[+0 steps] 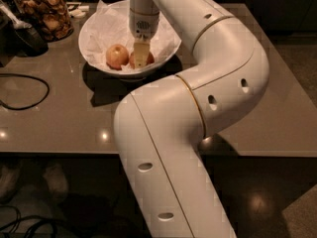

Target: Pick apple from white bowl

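At the far left of the table (74, 128), near its back edge, stands a glass jar (47, 14). It is filled with brown snacks (54, 21), in pieces of uneven shape.

To the right of the jar, and a little apart from it, is the white bowl (84, 36). It stands on the table and it is wide, with a flaring rim. Inside it is lined with crumpled white paper (106, 26), which rises above the rim at the back. On this paper two fruits lie side by side, so close that they seem to touch. The left one is a paler apple (117, 56), yellow-orange with some pink. The right one is the apple (132, 61) of deeper red-orange colour. It sits low in the front part of the bowl.

My pincer (141, 58) comes down from above into the bowl, and it is exactly at the red-orange apple. It covers the middle of this apple, so that only a strip of red shows on each side. My pincer is shut, but I cannot tell if it is pinching the fruit.

Further right my arm (223, 58) bends over the table in a large white curve
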Controlling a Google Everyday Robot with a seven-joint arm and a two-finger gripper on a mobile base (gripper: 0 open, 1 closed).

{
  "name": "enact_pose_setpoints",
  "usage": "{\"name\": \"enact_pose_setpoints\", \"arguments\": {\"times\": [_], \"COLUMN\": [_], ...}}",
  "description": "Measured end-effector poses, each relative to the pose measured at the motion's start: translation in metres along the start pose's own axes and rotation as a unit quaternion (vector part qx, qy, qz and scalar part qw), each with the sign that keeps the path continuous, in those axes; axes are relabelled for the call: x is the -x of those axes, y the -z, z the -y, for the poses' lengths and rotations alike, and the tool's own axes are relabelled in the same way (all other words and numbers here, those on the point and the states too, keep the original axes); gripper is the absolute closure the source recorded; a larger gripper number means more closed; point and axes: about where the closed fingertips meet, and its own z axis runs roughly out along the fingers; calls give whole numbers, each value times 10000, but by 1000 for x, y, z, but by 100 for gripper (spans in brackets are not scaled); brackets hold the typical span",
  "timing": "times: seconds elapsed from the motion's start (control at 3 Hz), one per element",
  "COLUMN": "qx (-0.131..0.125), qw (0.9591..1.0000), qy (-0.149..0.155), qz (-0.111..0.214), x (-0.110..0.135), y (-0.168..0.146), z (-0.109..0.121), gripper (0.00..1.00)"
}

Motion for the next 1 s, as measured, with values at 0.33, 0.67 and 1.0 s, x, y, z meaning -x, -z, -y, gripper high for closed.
{"name": "enact_pose_setpoints", "arguments": {"times": [0.33, 0.67, 1.0], "qx": [0, -214, -542], "qw": [10000, 9997, 9982], "qy": [0, -126, -250], "qz": [0, 39, -67], "x": [0, 2, 6], "y": [0, 9, 39], "z": [0, 6, 1], "gripper": [100, 100, 100]}}
